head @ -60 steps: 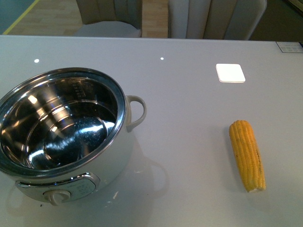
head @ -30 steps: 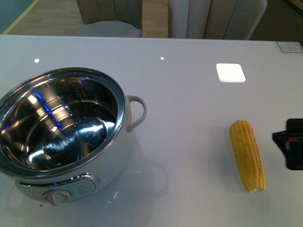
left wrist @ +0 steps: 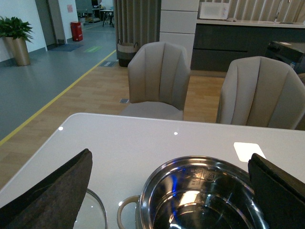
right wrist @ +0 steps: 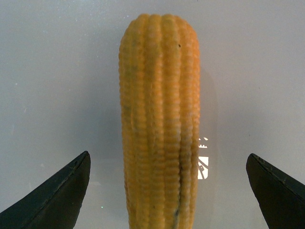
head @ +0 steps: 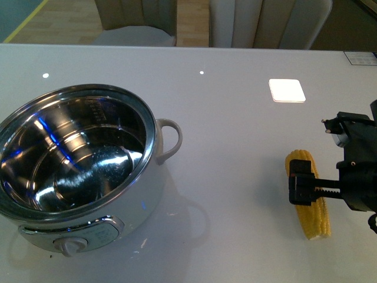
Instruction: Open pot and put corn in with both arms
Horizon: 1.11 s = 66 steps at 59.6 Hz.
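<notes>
At lower left of the front view, on the table point(head: 235, 135), the pot point(head: 76, 177); at lower right, well apart from it, the corn point(head: 314, 217), lengthwise up the frame. Over the corn, the right gripper point(right wrist: 167, 160), one finger on either side. Farther up at right, a square patch point(head: 287, 91) on the tabletop; along the top edge, behind the table, chairs point(head: 265, 23).
</notes>
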Each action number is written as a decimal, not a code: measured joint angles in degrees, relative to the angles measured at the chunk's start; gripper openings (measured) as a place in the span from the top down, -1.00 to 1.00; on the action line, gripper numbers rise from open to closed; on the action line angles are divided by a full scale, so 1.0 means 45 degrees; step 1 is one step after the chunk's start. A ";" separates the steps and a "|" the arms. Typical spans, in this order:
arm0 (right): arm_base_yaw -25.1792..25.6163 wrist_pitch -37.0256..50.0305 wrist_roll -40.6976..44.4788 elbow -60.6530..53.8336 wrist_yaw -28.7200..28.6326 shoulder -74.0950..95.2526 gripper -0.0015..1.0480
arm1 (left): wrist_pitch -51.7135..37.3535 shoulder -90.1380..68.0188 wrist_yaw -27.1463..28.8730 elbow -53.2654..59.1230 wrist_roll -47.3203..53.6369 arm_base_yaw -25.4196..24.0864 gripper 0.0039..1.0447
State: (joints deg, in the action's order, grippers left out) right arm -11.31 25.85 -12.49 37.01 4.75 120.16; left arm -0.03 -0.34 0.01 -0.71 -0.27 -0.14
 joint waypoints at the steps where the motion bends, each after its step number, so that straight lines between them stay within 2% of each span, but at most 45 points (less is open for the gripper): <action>1: -0.0015 -0.0058 -0.0005 0.0136 0.0044 0.0097 -0.83 | 0.0000 0.0000 0.0000 0.0000 0.0000 0.0000 -0.87; 6: -0.0087 -0.0340 -0.0112 0.0568 0.0146 0.0442 -0.83 | 0.0000 0.0000 0.0000 0.0000 0.0000 0.0000 -0.87; 9: -0.0175 -0.0471 -0.0219 0.0884 0.0199 0.0670 -0.72 | 0.0000 0.0000 0.0000 0.0000 0.0000 0.0000 -0.87; 15: -0.0340 -0.0695 -0.0301 0.1302 0.0403 0.0952 -0.68 | 0.0000 0.0000 0.0000 0.0000 0.0000 0.0000 -0.87; 31: -0.0563 -0.0806 -0.0291 0.1569 0.0772 0.1729 0.09 | 0.0000 0.0000 0.0000 0.0000 0.0000 0.0000 -0.87; 42: -0.0525 -0.0593 -0.0287 0.0971 0.0563 0.1282 0.42 | 0.0000 0.0000 0.0000 0.0000 0.0000 0.0000 -0.87; 52: -0.0753 -0.1452 -0.1515 0.0457 -0.1132 -0.2016 0.56 | 0.0000 0.0000 0.0000 0.0000 0.0000 0.0000 -0.87; 66: -0.2195 -0.2696 -0.3594 0.2438 -0.2118 -0.4318 0.57 | 0.0000 0.0000 0.0000 0.0000 0.0000 0.0000 -0.87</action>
State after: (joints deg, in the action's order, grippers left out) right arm -21.19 13.72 -28.67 47.99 -4.78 100.73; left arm -0.03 -0.34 0.01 -0.71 -0.27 -0.14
